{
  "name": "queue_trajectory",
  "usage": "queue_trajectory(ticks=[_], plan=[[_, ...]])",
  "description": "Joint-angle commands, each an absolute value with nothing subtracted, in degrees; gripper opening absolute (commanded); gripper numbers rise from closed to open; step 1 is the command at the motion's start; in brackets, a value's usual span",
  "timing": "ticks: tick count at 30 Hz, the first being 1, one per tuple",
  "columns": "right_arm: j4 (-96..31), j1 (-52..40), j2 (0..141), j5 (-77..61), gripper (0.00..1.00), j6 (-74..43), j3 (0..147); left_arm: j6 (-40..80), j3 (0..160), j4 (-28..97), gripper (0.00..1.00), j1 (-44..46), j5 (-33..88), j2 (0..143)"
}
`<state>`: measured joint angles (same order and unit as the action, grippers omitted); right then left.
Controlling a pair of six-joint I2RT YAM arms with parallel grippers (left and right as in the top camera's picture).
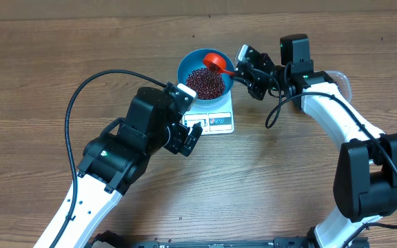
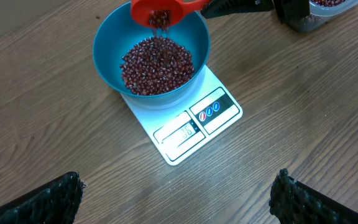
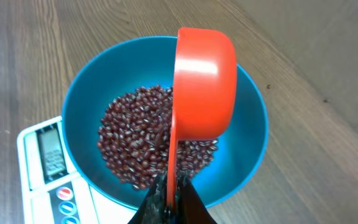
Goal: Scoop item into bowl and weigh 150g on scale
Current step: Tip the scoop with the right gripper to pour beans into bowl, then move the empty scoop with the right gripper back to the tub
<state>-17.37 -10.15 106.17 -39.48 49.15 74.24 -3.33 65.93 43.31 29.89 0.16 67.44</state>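
In the middle of the wooden surface (image 1: 60, 62), toward the far side: small white scale (image 2: 185, 148), display window and buttons along its near edge, digits too blurred to read. On the far part of the scale, wider than it and overhanging: round blue bowl (image 2: 106, 55), upright, with a loose heap of dark red-brown beans (image 2: 157, 67) spread across the bottom. Above the far-right rim of the bowl: orange-red scoop (image 3: 205, 81), tipped steeply on edge, mouth turned down toward the heap, a few beans at the lip. Clamped on the thin scoop handle from the right: right tool (image 3: 169, 200), closed down tight around it. Just near-left of the scale, above bare wood: left tool (image 1: 190, 136), spread fully wide, gripping nothing. At the far right, partly hidden behind the right arm: clear tub (image 1: 343, 79), more beans inside, well apart from bowl and scale.
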Motion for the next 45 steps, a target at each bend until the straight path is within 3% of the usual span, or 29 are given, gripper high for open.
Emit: queue_trajectory(ticks=[1,10,16,22,28,33,41,45], plan=[[-16.8,-10.3,104.6,-36.8,0.04,54.6,74.3,-2.6,67.0,43.3,0.99,29.6,-0.4,67.1],[-16.8,-10.3,104.6,-35.6,0.04,53.8,74.3,-2.6,67.0,43.3,0.99,29.6,-0.4,67.1],[-18.1,-10.2,101.3,-35.6,0.04,42.8,75.3,-2.6,67.0,43.3,1.00,29.6,-0.4,67.1],[-24.9,-9.9,94.9,-35.1,0.04,40.2,75.5,-2.6,67.0,43.3,1.00,29.6,-0.4,67.1],[-33.7,-8.3,91.3,-22.2,0.04,40.2,75.5,-2.6,67.0,43.3,1.00,29.6,-0.4,67.1],[-38.3,-4.2,91.2,-12.2,0.04,31.5,75.5,-2.6,67.0,43.3,1.00,29.6,-0.4,67.1],[-42.3,8.3,91.2,-11.7,0.04,16.0,75.5,-2.6,67.0,43.3,1.00,29.6,-0.4,67.1],[-44.6,13.0,91.3,-12.0,0.04,15.2,75.5,-2.6,67.0,43.3,1.00,29.6,-0.4,67.1]])
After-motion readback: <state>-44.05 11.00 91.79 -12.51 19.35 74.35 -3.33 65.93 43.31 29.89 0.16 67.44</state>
